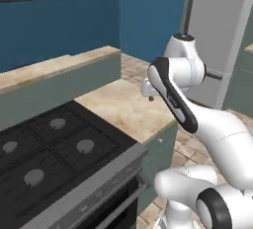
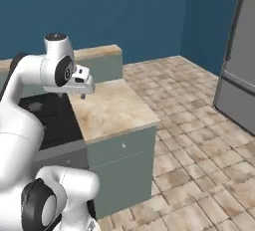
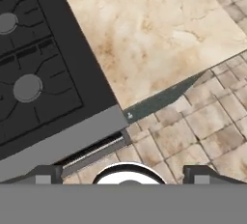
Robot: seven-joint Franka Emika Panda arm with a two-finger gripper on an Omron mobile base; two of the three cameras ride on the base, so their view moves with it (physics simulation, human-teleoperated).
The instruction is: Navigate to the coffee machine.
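The base stands in front of a stove (image 1: pixel 54 149) with a beige counter (image 2: pixel 112 108) just to its right. The gripper (image 3: pixel 124 174) hangs above the counter's near edge, and its fingers are spread apart and hold nothing. I cannot tell where the coffee machine is. A grey fridge (image 2: pixel 238 65) stands far right. I judge the navigation is mostly still ahead.

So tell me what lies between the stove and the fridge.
In the left base view, from the stove comes a bare beige counter, then tiled floor, up to the fridge.
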